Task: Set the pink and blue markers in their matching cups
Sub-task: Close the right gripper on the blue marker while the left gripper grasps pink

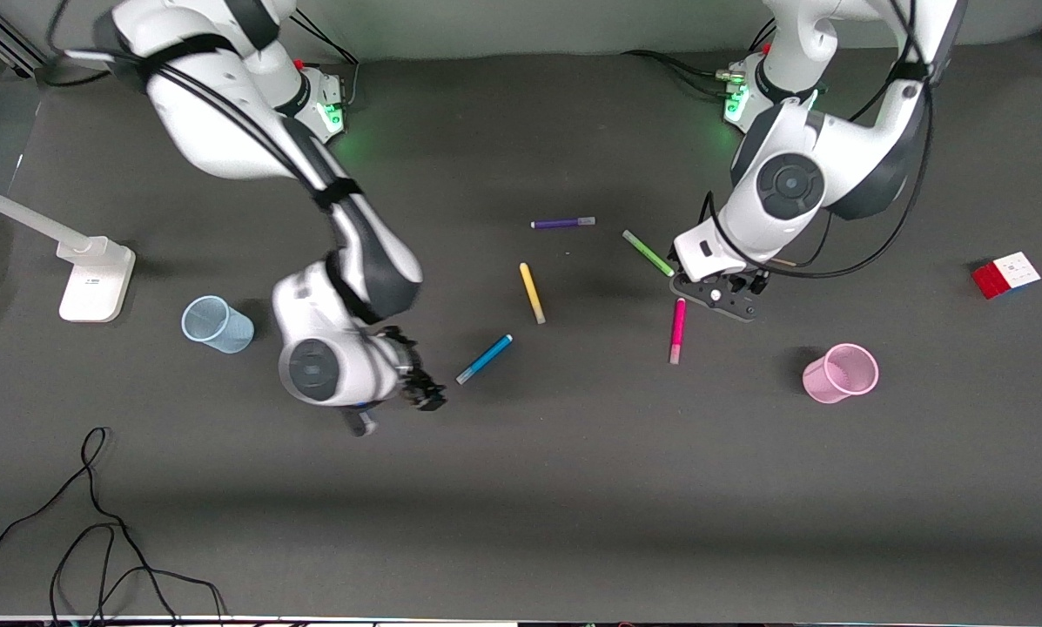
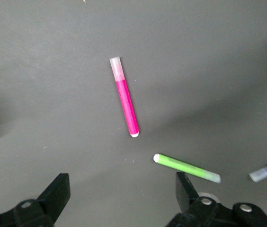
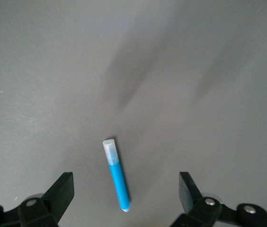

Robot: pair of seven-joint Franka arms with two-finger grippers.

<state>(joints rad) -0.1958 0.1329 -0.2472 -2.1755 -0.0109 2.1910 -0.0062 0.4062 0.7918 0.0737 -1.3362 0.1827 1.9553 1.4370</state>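
The blue marker [image 1: 484,359] lies on the dark table mid-way along it. My right gripper [image 1: 425,394] hovers low beside it, open and empty. In the right wrist view the blue marker [image 3: 117,176] lies between the spread fingers [image 3: 63,188] and below them. The pink marker [image 1: 677,330] lies toward the left arm's end. My left gripper [image 1: 722,300] hovers beside it, open and empty. In the left wrist view the pink marker [image 2: 125,98] lies ahead of the fingers [image 2: 58,190]. The blue cup [image 1: 216,324] and the pink cup [image 1: 840,373] stand upright.
A yellow pen [image 1: 532,293], a lime-green pen [image 1: 648,252] and a purple pen [image 1: 562,223] lie farther from the front camera than the two markers. A coloured cube [image 1: 1005,274] sits at the left arm's end. A white stand [image 1: 94,279] and black cables [image 1: 94,522] are at the right arm's end.
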